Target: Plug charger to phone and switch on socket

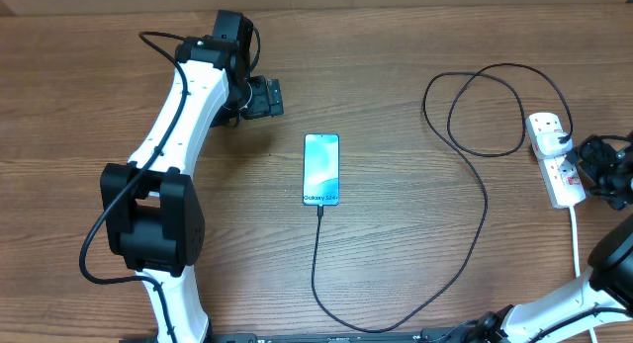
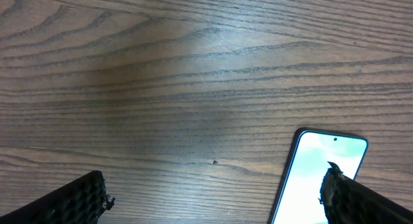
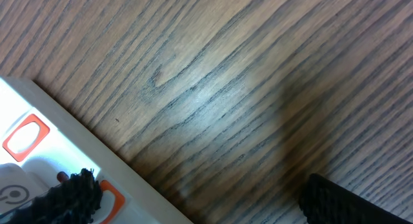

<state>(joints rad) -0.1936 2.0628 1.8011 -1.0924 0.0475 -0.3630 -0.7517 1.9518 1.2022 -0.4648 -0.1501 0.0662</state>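
As charger point(image 1: 316, 249) enters phone point(image 1: 321, 169), far end in socket point(image 1: 554, 161)

surface point(image 1: 79, 86): wood grain, matt brown
phone point(image 1: 321, 169): glossy glass screen
socket point(image 1: 554, 163): smooth white plastic
charger point(image 1: 316, 246): matt black cable

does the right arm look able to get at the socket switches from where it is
Probably yes. The right hand is open right beside the socket, one finger over it near a red switch, with nothing in between.
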